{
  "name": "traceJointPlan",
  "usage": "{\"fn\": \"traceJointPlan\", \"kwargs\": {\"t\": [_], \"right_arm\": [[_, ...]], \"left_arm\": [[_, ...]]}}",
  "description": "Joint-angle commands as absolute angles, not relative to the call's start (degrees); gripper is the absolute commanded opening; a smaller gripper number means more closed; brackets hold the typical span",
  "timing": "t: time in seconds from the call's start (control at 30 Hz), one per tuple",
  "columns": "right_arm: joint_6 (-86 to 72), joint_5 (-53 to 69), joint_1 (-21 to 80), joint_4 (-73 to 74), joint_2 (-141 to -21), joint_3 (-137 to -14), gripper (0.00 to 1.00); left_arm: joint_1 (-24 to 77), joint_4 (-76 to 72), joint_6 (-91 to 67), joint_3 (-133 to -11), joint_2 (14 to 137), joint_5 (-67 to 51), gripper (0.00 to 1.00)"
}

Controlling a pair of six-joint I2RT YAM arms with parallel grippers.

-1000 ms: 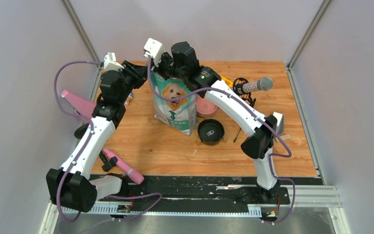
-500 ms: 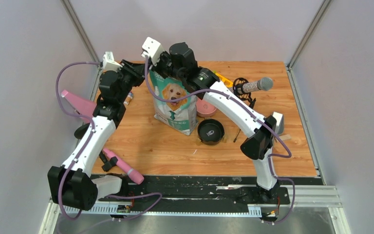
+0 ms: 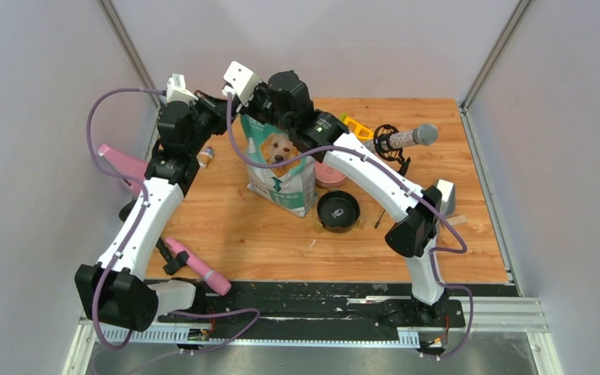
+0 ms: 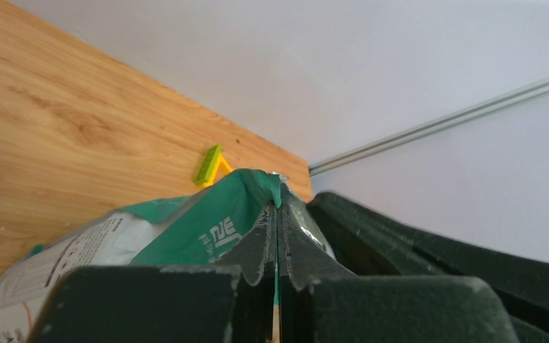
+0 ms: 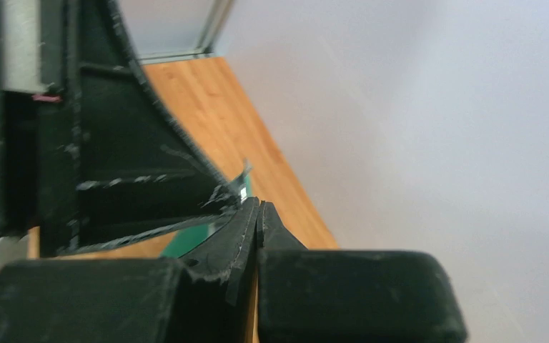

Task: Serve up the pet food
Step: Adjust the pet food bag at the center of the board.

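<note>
Upright on the wooden worktop [image 3: 226,226]: teal-green and white bag printed with a golden dog [image 3: 281,168]. The left hand [image 4: 277,214] and right hand [image 5: 257,211] each clamp its top edge, likely to spread the mouth. The pet food is unseen, presumably inside.

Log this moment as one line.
left pincer: shut on pet food bag top edge | right pincer: shut on same edge | bag: upright on table

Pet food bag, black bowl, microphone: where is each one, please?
Pet food bag [image 3: 289,187]: top external view, on its printed front.
Black bowl [image 3: 337,212]: top external view, on its bare inside.
Microphone [image 3: 426,134]: top external view, on its grey head.
</note>
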State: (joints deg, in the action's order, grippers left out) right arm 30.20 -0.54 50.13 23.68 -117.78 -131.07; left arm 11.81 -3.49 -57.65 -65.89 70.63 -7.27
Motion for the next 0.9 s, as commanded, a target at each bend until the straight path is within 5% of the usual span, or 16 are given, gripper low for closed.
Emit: {"fn": "traceJointPlan", "kwargs": {"t": [0.0,0.33,0.53,0.87], "right_arm": [[38.3,-11.4,51.1,11.8,-116.9,-129.1,0.00],[34.9,-11.1,51.0,16.2,-115.6,-130.3,0.04],[21.0,-9.3,48.1,23.7,-106.1,-121.9,0.98],[15.3,13.7,44.6,25.3,-82.8,-96.2,1.00]], "left_arm": [[11.9,6.0,-51.0,-71.0,70.2,-8.9,0.00],[12.0,16.3,-44.5,-74.3,69.6,-7.2,0.00],[12.0,14.9,-45.0,-73.0,69.2,-6.0,0.00],[12.0,12.3,-46.0,-74.7,71.4,-3.9,0.00]]}}
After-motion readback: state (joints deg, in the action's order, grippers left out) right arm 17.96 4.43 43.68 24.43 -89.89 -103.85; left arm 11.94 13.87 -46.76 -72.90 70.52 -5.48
